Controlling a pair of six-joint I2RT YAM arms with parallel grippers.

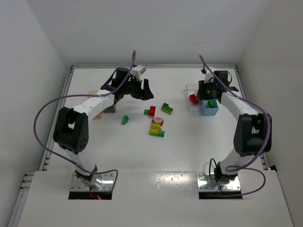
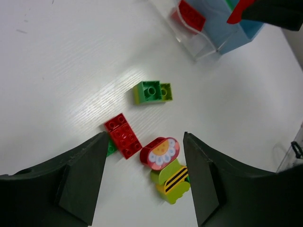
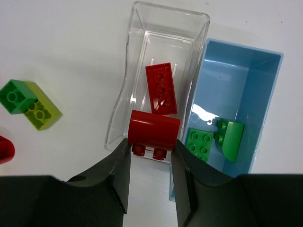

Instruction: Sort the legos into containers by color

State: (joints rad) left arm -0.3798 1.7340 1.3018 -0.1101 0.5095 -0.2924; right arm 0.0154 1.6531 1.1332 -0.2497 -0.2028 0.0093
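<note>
Holding a red brick (image 3: 154, 128), right end effector (image 3: 150, 150) hangs over clear bin (image 3: 142, 28), beside blue bin (image 3: 265, 94) containing green bricks (image 3: 199, 142). Left end effector (image 2: 145, 156) is spread wide above loose legos (image 2: 124, 135) on tabletop (image 2: 57, 71).

The white table (image 1: 189, 151) carries a loose scatter of legos near its middle. A green brick (image 1: 125, 120) lies alone to the left. A flat red brick (image 1: 152, 111) sits just beside a small green piece (image 1: 147, 112), and a green-and-lime pair (image 1: 167, 108) lies a little to their right. Closer to the near edge, a red flower piece (image 1: 157, 121) rests against a yellow-and-green striped cluster (image 1: 157, 132). At the far right a clear bin (image 1: 188, 90) and a light blue bin (image 1: 209, 112) stand side by side. At the left stand a dark grey bin (image 1: 110, 109) and an orange bin (image 1: 97, 115) (both largely hidden from view).
</note>
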